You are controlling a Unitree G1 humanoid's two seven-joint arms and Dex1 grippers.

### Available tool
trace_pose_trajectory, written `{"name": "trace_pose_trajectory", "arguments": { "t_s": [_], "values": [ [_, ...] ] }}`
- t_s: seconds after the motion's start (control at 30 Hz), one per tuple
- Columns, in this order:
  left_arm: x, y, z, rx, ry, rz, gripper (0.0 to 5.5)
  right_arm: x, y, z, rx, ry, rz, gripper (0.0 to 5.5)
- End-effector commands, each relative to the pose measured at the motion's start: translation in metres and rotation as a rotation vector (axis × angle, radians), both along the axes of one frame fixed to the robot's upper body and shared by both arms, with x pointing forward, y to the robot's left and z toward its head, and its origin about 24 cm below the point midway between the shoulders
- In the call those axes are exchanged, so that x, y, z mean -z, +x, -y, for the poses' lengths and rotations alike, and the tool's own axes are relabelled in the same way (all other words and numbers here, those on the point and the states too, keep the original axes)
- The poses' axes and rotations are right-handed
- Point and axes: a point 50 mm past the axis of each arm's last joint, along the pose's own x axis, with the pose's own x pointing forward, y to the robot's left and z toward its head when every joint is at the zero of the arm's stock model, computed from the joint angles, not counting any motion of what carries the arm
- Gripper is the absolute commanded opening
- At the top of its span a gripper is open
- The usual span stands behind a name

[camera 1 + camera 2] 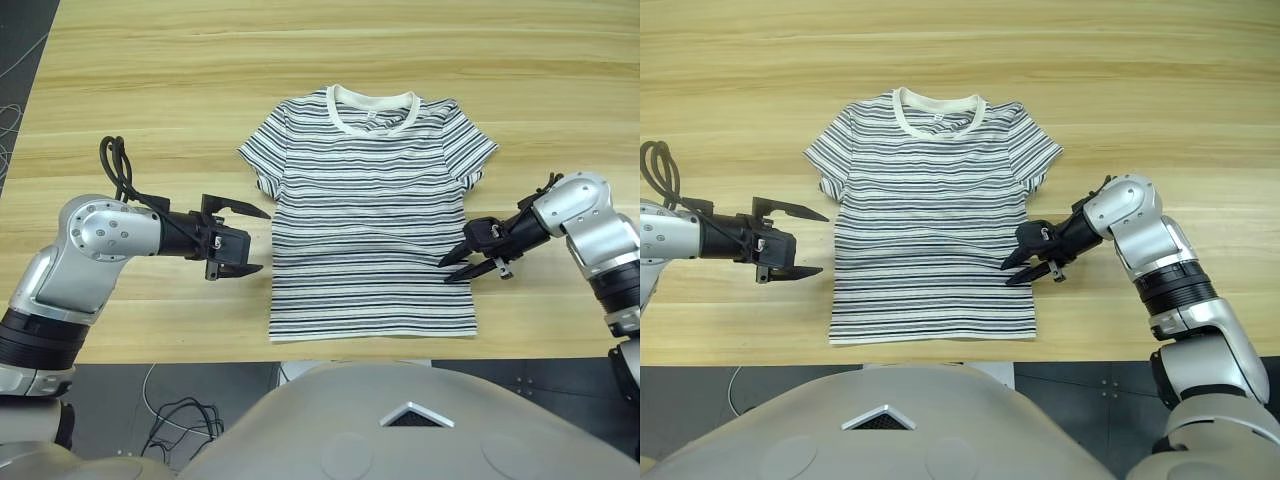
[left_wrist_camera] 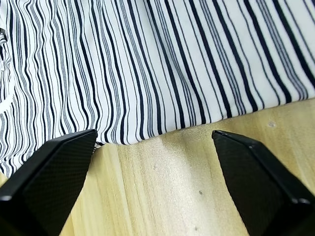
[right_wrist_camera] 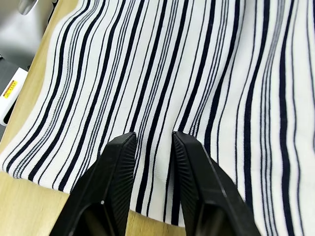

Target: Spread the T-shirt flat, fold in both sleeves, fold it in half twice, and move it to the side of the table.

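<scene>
A black-and-white striped T-shirt (image 1: 370,210) with a cream collar lies spread flat on the wooden table (image 1: 150,80), collar away from me and both short sleeves out. My left gripper (image 1: 262,241) hovers open just off the shirt's left side edge; in the left wrist view its gap (image 2: 153,135) frames the side edge of the shirt (image 2: 147,59) and bare wood. My right gripper (image 1: 445,272) sits at the shirt's right side edge, low on the body. Its fingertips (image 3: 153,135) stand a narrow gap apart over the striped cloth (image 3: 172,59), with no fabric bunched between them.
Bare wood surrounds the shirt on the left, right and far sides. The table's front edge (image 1: 150,358) runs just below the shirt's hem. Dark floor with cables (image 1: 180,415) lies beyond that edge and off the table's left corner.
</scene>
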Motion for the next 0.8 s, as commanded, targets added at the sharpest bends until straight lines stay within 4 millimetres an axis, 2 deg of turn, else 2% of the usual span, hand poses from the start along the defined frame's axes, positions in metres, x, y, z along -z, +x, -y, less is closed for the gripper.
{"name": "trace_pose_trajectory", "arguments": {
  "t_s": [0.03,0.07,0.17,0.23,0.33,0.4,0.47,0.57,0.67,0.8],
  "values": [
    [-0.006,0.001,-0.003,-0.004,-0.015,-0.006,4.35,0.018,-0.015,0.020,0.032,-0.138,-0.071,1.39],
    [-0.010,0.003,-0.001,-0.009,-0.048,-0.006,4.35,0.010,-0.011,0.015,0.032,-0.096,-0.059,1.39],
    [-0.033,0.009,0.000,-0.029,-0.187,-0.046,4.35,-0.040,-0.006,-0.007,0.031,0.177,-0.125,1.39],
    [-0.048,0.012,-0.006,-0.036,-0.253,-0.079,4.35,-0.068,0.002,-0.016,0.013,0.259,-0.107,1.39],
    [-0.064,0.022,-0.010,-0.083,-0.410,-0.098,4.35,-0.093,0.013,-0.024,-0.019,0.307,-0.032,1.39],
    [-0.067,0.039,-0.013,-0.179,-0.512,-0.099,4.35,-0.104,0.018,-0.026,-0.028,0.327,0.002,1.39],
    [-0.061,0.062,-0.015,-0.330,-0.583,-0.103,4.35,-0.109,0.022,-0.027,-0.020,0.337,0.031,1.39],
    [-0.033,0.094,-0.014,-0.599,-0.609,-0.135,4.35,-0.107,0.030,-0.029,0.010,0.335,0.066,1.39],
    [-0.001,0.109,-0.012,-0.810,-0.586,-0.246,4.35,-0.098,0.034,-0.030,0.034,0.303,0.095,1.39],
    [0.024,0.116,-0.014,-0.980,-0.543,-0.297,4.35,-0.092,0.035,-0.031,0.042,0.288,0.104,1.39]
  ]
}}
